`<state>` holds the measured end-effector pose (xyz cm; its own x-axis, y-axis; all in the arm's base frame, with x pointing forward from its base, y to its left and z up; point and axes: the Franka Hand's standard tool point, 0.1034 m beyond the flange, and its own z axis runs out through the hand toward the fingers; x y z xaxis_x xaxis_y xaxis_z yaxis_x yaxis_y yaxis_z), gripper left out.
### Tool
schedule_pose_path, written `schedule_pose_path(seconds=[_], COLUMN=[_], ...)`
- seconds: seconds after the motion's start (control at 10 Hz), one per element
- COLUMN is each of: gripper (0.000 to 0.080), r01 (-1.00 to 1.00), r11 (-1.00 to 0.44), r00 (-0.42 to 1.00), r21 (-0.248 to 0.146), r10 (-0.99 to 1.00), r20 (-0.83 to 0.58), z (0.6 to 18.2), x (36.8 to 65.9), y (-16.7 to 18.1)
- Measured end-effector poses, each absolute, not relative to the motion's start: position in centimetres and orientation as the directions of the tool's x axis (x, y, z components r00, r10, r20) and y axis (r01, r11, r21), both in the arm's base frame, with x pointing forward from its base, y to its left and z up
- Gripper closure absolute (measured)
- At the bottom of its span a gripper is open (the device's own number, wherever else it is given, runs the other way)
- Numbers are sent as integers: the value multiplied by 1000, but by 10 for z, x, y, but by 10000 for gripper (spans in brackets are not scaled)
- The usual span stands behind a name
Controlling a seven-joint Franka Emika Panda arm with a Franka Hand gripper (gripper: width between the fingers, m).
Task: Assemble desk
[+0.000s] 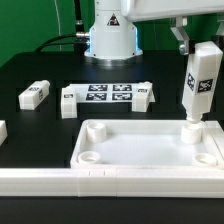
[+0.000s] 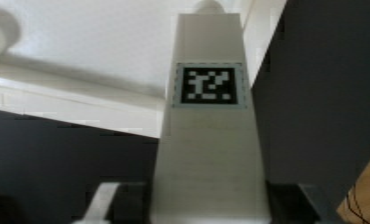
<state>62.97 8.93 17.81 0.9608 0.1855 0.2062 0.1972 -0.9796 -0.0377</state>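
Fingers (image 2: 114,205) pinch the upper end of a white square-section leg (image 2: 208,140) from two opposite sides. In the wrist view the leg runs straight away from the camera, with its black-and-white tag facing the lens.

In the exterior view, a long white border rail (image 1: 100,183) lies nearest the camera, along the edge of the matte black table (image 1: 30,60). Just behind it is the tabletop (image 1: 140,150), a smooth white plastic tray with a raised rim and round sockets at its corners.

At the tray's far corner on the exterior view's right, the leg (image 1: 200,82) stands nearly upright, leaning slightly. Its foot is at the corner socket (image 1: 192,128); whether it is seated there cannot be told. The gripper (image 1: 196,50) comes down on it from above, with the wrist pointing downward.

Farther back, the flat marker board (image 1: 107,95) lies on the table. The loose legs (image 1: 35,95) lie on their sides, one well apart on the exterior view's left and one just beside each end of the board. Behind everything stands the arm's rounded white base (image 1: 110,35).
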Motion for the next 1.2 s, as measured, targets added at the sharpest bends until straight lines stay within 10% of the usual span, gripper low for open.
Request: schedule_pose_path(seconds=[1.2], gripper=[509], r01=[184], r11=[-982], r00=[919], r21=[-38], r10=[158], r20=[361], z=[201], x=[681], y=[91])
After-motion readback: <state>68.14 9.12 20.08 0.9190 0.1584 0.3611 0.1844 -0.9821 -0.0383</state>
